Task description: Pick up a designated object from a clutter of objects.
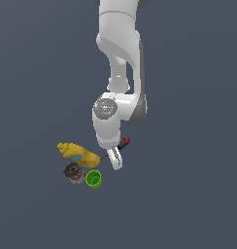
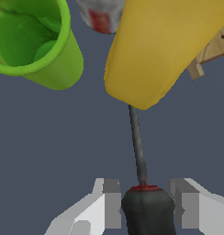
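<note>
Screwdriver [image 2: 143, 202] first, since that is what the arm is after; it lies on the grey counter [image 1: 188, 204] with its black handle between the two pads of the tool [image 2: 147, 206], and its thin dark shaft runs away from the handle until the tip slips under the yellow bottle [image 2: 159, 50].

Reading the exterior view from its left: the yellow bottle [image 1: 77, 153] with its blue mark lies furthest that way; just below it the dark round can [image 1: 73, 171]; then the green cup [image 1: 93, 179] beside the can; then the screwdriver [image 1: 121, 145], whose red end pokes out past the arm towards that view's right; the tool [image 1: 115, 160] sits low over it.

To my eye the step in hand is the grasp itself. In the wrist view the pads [image 2: 111, 204] stand narrowly apart on either side of the handle, with a sliver of gap each side, so I judge them not yet clamped. The next move calls for closing squarely on the handle, then a straight lift that draws the tip clear of the bottle without dragging it.

Hidden or doubtful: the shaft tip is covered by the bottle; the handle's rear is cut off in the wrist view; the arm masks only the front of the handle from outside; the can's markings are too blurred to read.
</note>
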